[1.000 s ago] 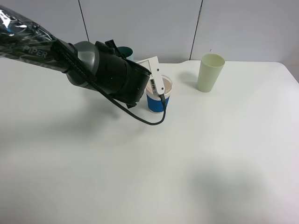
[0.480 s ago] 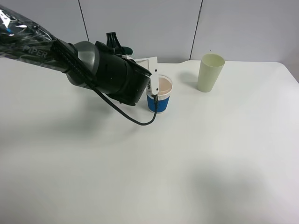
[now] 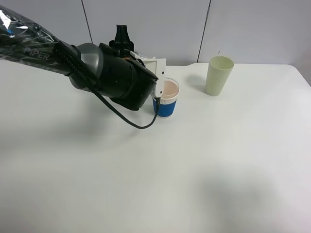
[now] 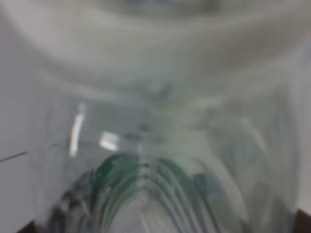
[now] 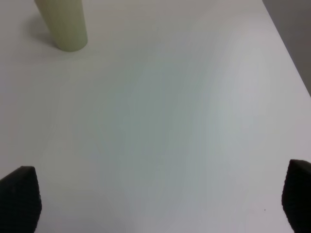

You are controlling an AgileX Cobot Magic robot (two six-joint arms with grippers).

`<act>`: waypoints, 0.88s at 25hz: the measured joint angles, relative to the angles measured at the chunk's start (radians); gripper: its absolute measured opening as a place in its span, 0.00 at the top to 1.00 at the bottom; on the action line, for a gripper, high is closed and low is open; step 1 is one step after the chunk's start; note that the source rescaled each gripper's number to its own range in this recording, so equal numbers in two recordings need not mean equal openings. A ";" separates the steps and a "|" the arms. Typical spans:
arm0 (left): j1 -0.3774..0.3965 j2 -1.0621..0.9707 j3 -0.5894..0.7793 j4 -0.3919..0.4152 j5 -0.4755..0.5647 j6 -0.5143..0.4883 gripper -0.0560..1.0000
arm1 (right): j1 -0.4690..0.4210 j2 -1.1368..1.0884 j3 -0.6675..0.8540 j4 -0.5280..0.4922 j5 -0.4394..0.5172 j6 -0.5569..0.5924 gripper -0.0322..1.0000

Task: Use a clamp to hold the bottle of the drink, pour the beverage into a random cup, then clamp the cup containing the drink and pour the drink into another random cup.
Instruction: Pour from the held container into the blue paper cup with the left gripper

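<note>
Bottle (image 4: 155,145), clear with a green label, fills the left wrist view, clenched in the left claw (image 3: 157,80), which hangs at the rim of the blue-sleeved cup (image 3: 165,102) on the white table (image 3: 194,170). Further right stands a pale green tumbler (image 3: 218,75), near the right claw (image 5: 156,196), spread wide and empty.

Left arm (image 3: 29,46) is thick, glossy black, lettered PIPER (image 3: 36,51) in grey, with a grey collar (image 3: 90,56) at the wrist; a black cable (image 3: 140,127) loops beneath, and the left pincer (image 3: 156,80) has black fingers beside a white bracket; right pincer (image 5: 158,199) tips dark
</note>
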 joint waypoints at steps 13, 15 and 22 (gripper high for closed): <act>0.000 0.000 0.000 0.082 -0.020 0.001 0.90 | 0.000 0.000 0.000 0.000 0.000 0.000 0.00; 0.000 0.000 0.000 0.100 -0.024 0.001 0.90 | 0.000 0.000 0.000 0.000 0.000 0.000 0.00; 0.000 0.000 0.000 0.111 -0.032 0.009 0.90 | 0.000 0.000 0.000 0.000 0.000 0.000 0.00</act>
